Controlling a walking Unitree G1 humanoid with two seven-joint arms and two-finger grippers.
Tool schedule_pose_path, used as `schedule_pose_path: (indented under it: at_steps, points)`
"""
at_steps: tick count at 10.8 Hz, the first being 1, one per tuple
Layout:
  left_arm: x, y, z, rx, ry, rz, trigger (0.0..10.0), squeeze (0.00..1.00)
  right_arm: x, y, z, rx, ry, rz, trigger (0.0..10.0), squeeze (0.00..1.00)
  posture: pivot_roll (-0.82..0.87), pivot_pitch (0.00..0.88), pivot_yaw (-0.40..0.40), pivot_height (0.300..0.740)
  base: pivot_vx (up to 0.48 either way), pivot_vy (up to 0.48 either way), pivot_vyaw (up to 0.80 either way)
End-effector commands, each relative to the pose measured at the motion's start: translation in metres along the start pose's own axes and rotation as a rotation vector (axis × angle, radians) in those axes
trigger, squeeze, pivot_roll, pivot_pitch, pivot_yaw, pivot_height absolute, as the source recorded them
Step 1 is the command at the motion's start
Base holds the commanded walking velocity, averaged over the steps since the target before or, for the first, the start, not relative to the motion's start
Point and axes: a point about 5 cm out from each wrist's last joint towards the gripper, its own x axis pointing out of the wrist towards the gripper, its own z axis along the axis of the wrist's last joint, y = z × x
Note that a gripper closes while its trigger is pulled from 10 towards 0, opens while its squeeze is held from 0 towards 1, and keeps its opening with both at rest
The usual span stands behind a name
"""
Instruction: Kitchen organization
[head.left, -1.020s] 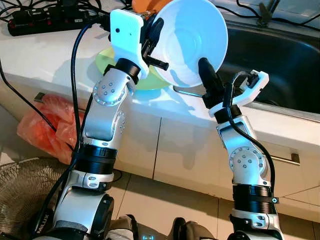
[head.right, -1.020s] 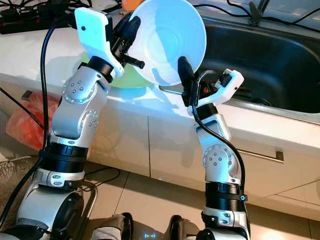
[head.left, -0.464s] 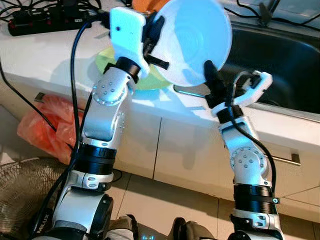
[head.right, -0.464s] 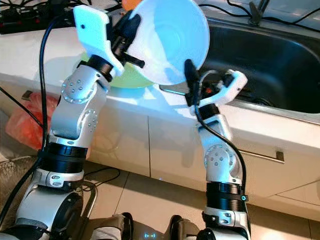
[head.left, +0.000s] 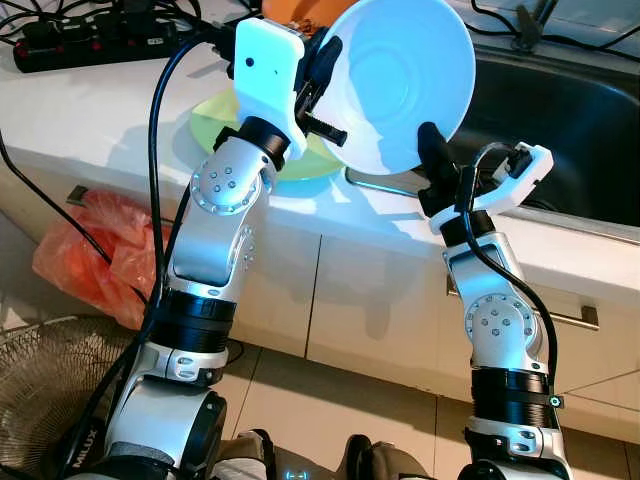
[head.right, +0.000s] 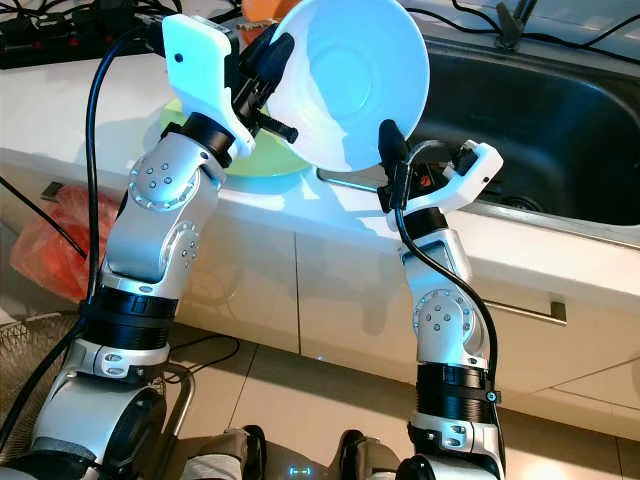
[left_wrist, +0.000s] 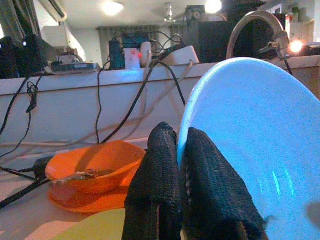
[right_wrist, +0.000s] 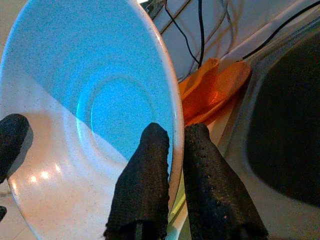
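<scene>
- Two grippers share one large white round bowl (head.left: 400, 80), tilted in air above counter edge, beside dark steel sink (head.left: 560, 110).
- Left gripper (left_wrist: 181, 165): fingers pinch rim.
- Right gripper (right_wrist: 172, 185): fingers pinch opposite rim, prob. steadying it.

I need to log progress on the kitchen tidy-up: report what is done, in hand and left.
Done: nothing looks put away. The green plate and the orange bowl sit on the white counter.

In hand: the pale blue-white bowl is held tilted above the counter edge beside the dark steel sink, the left gripper and right gripper both clamped on its rim.

Left: set this bowl down, then probably the other dishes.
</scene>
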Motion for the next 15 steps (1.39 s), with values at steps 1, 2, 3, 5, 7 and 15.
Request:
schedule_pose_path:
  at_steps: [1,2,3,5,7,15]
  points:
    - [0.004,-0.011,0.010,0.010,-0.047,-0.042,10.0,0.00,0.002,0.008,-0.011,0.001,0.051,0.050,3.6,0.00,0.13,0.166,-0.035,0.740,0.000,0.000,0.00]
    - [0.004,-0.013,0.012,0.011,-0.057,-0.054,10.0,0.00,0.001,0.011,-0.012,0.004,0.053,0.069,0.0,0.00,0.13,0.166,-0.035,0.740,0.000,0.000,0.00]
    - [0.005,-0.015,0.014,0.011,-0.066,-0.055,10.0,0.00,0.001,0.012,-0.014,-0.015,0.076,0.077,10.0,0.00,0.13,0.163,-0.035,0.740,0.000,0.000,0.00]
    - [0.006,-0.015,0.016,0.030,-0.076,-0.058,10.0,0.00,0.000,0.014,-0.018,-0.037,0.106,0.095,10.0,0.00,0.13,0.162,-0.034,0.740,0.000,0.000,0.00]
    - [0.008,-0.016,0.020,0.115,-0.081,-0.065,10.0,0.00,-0.001,0.017,-0.022,-0.068,0.135,0.120,10.0,0.00,0.13,0.162,-0.036,0.740,0.000,0.000,0.00]
    - [0.015,-0.021,0.022,0.331,-0.057,-0.082,10.0,0.38,-0.002,0.017,-0.023,-0.078,0.119,0.117,10.0,0.00,0.13,0.168,-0.034,0.740,0.000,0.000,0.00]
